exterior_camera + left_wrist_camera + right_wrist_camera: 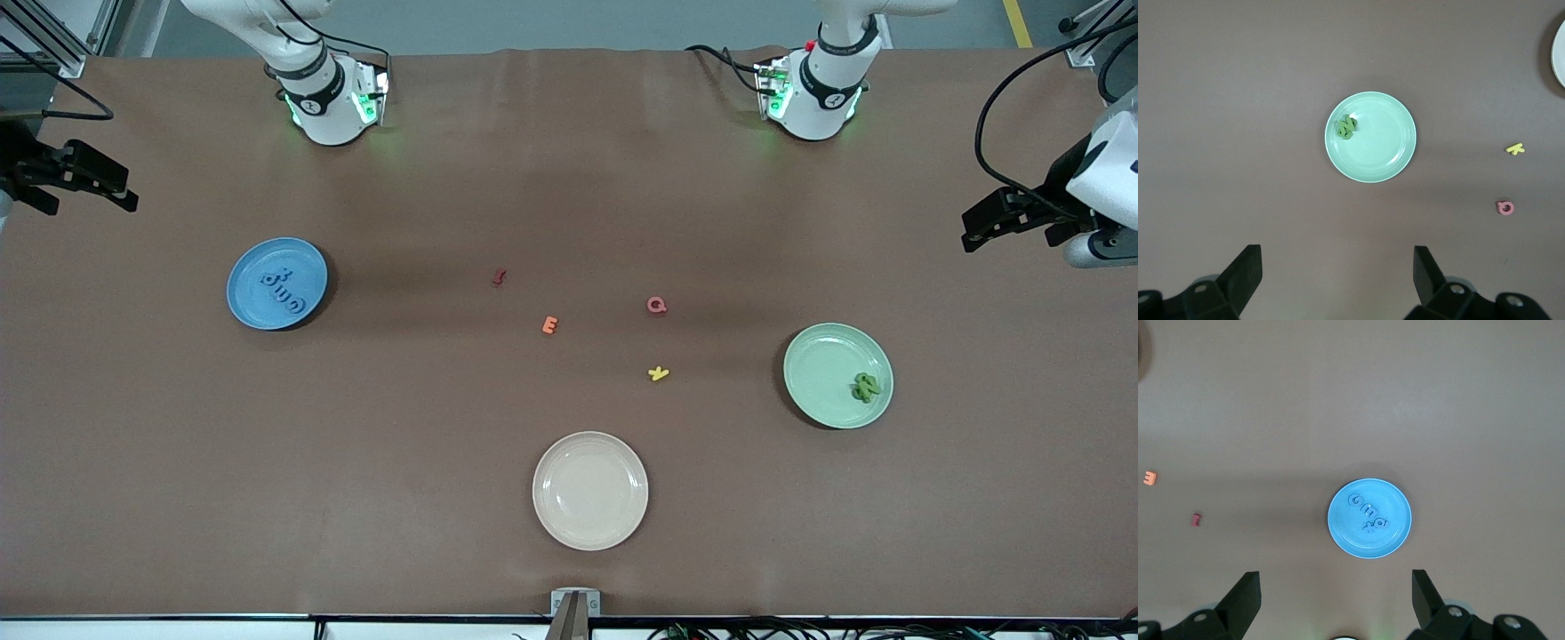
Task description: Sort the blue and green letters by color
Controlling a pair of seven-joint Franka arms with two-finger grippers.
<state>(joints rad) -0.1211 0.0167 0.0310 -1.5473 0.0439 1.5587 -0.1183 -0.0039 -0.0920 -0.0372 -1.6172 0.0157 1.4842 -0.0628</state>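
Blue letters lay in a little bunch on my blue plate, and the green letters sat piled on the pale green plate. From what I could see, no blue or green piece was left loose on the brown table. Only a red letter, an orange E, a pink Q and a yellow letter lay in the middle, and those were not mine to sort. A white plate sat bare, nearest the front camera. My right gripper hung up high at the right arm's end of the table, and its fingers stood wide apart, holding nothing. My left gripper hung at the left arm's end, also spread wide and holding nothing. In my right wrist view the blue plate was straight ahead at twelve o'clock, between my two fingers. In my left wrist view the green plate sat at twelve o'clock too, with its pile of letters toward eleven o'clock on it. Each plate was closest to its own arm. I think the sorting was done and both arms just waited.
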